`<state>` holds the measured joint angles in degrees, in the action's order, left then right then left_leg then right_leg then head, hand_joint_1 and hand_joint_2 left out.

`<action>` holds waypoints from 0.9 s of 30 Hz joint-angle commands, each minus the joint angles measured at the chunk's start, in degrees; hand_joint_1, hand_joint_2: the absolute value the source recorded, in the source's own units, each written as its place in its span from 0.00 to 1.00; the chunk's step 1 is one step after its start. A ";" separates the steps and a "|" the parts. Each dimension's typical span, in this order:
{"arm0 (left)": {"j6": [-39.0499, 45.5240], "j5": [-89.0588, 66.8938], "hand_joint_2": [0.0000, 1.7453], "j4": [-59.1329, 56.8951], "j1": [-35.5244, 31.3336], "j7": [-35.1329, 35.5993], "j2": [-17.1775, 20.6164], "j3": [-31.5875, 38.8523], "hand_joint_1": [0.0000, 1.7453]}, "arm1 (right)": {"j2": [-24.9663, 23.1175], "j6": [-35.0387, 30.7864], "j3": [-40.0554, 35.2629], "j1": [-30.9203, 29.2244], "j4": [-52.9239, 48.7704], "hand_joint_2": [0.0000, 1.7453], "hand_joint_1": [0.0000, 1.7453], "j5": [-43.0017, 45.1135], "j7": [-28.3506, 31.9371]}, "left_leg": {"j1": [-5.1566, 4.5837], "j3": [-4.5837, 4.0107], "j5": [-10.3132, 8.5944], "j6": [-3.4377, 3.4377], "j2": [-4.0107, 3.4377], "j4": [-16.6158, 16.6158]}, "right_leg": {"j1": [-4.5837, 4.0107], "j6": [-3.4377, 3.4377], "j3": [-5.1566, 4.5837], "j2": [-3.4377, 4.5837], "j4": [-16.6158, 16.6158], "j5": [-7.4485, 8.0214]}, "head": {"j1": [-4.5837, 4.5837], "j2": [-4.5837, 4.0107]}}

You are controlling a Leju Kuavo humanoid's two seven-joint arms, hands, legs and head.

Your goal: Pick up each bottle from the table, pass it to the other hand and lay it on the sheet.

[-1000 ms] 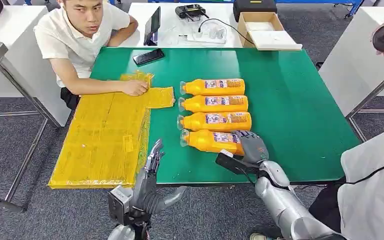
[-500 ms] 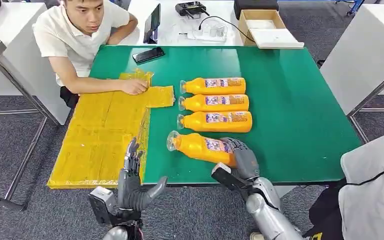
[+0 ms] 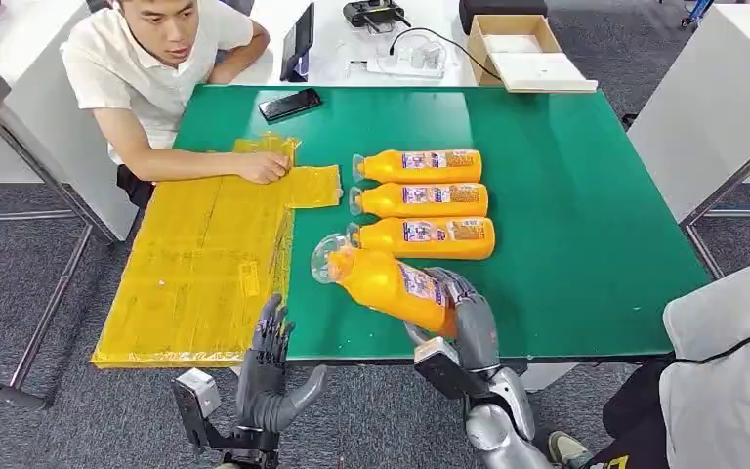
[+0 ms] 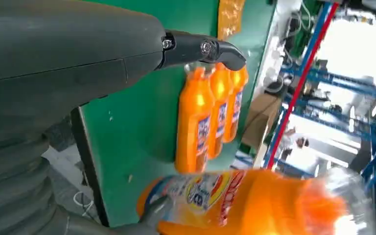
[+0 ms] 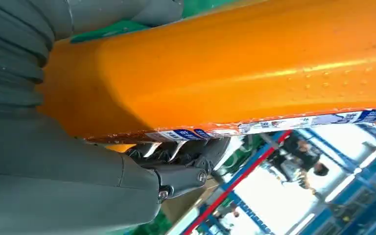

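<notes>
My right hand (image 3: 469, 318) grips an orange bottle (image 3: 389, 283) by its base end and holds it lifted over the green table (image 3: 566, 225), clear cap pointing toward the yellow sheet (image 3: 205, 264). In the right wrist view the bottle (image 5: 235, 68) lies across my fingers (image 5: 181, 152). My left hand (image 3: 269, 366) is held up, fingers apart and holding nothing, below the table's near edge beside the sheet. The left wrist view shows the lifted bottle (image 4: 254, 205) close by. Three more orange bottles (image 3: 420, 200) lie side by side on the table.
A person (image 3: 156, 59) sits at the far left corner, one hand (image 3: 262, 168) resting on the sheet's far end. A black phone (image 3: 290, 104) lies near the table's far edge. White tables with a cardboard box (image 3: 522, 49) stand behind. Another person's white sleeve (image 3: 732, 371) is at right.
My right hand has lifted the nearest bottle off the table and swung its cap end left and up. My left hand has shifted slightly left and down, still holding nothing.
</notes>
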<state>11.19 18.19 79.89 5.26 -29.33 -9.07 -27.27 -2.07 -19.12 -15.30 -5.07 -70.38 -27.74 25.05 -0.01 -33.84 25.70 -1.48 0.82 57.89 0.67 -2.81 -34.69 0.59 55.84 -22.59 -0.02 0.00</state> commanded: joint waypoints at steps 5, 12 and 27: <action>-0.44 -2.64 1.00 -2.95 -3.71 -0.96 1.61 -3.37 0.00 | -4.01 3.28 -11.17 -3.22 7.64 1.00 1.00 0.54 -0.27 | 0.02 0.19 0.05 0.08 -0.16 -0.07 | -0.03 0.09 0.15 0.08 -0.04 -0.02 | 0.00 0.00; -0.81 -2.35 1.00 -3.37 -4.61 -0.73 0.91 -2.92 0.00 | -4.70 3.60 -14.60 -4.06 11.07 1.00 1.00 0.40 -0.18 | 0.01 0.14 0.02 0.06 -0.10 -0.07 | -0.02 0.07 0.11 0.03 -0.04 -0.01 | 0.00 0.00; -3.99 1.23 1.00 -2.96 -5.29 0.28 0.31 -2.24 0.00 | -6.39 3.62 -19.56 -5.99 15.86 1.00 1.00 1.27 -0.06 | 0.03 0.30 0.09 0.13 -0.17 -0.08 | -0.05 0.16 0.25 0.04 -0.03 -0.08 | -0.02 0.00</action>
<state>10.05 16.94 79.73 2.32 -29.90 -8.98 -29.09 -7.30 -15.47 -29.22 -7.00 -63.06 -27.34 24.92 -0.01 -33.89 25.70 -1.48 0.82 57.89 0.67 -2.81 -34.74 0.59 55.86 -22.59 -0.04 0.00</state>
